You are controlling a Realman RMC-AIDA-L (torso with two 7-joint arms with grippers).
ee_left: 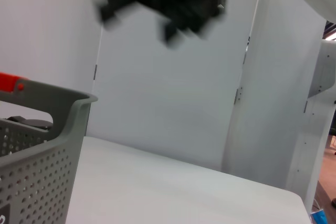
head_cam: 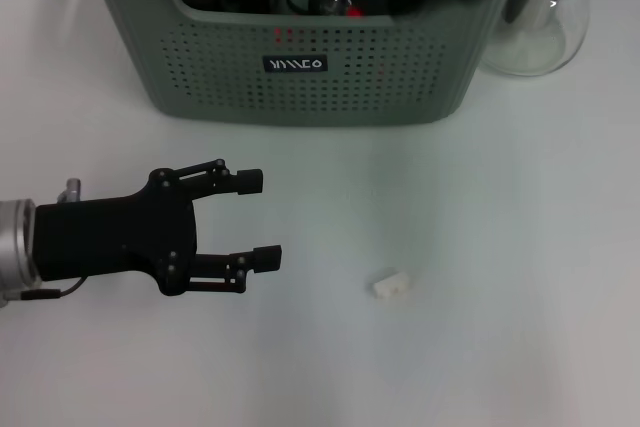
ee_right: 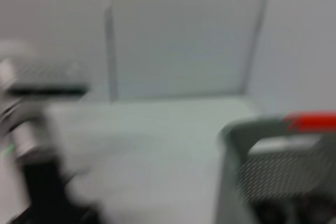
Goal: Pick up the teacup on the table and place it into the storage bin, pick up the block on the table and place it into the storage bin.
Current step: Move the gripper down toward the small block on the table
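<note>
Storage bin (head_cam: 300,57) at upper centre of head view on white table (head_cam: 520,247): grey-green, perforated, dark items inside. Left end effector (head_cam: 256,219) at lower left, released, holding nothing. Right end effector seen only as blur in left wrist view; state open. Block (head_cam: 394,286) lower centre: small, white, lying well apart from left end effector. Advisable: centre fingers astride block before clenching.
</note>
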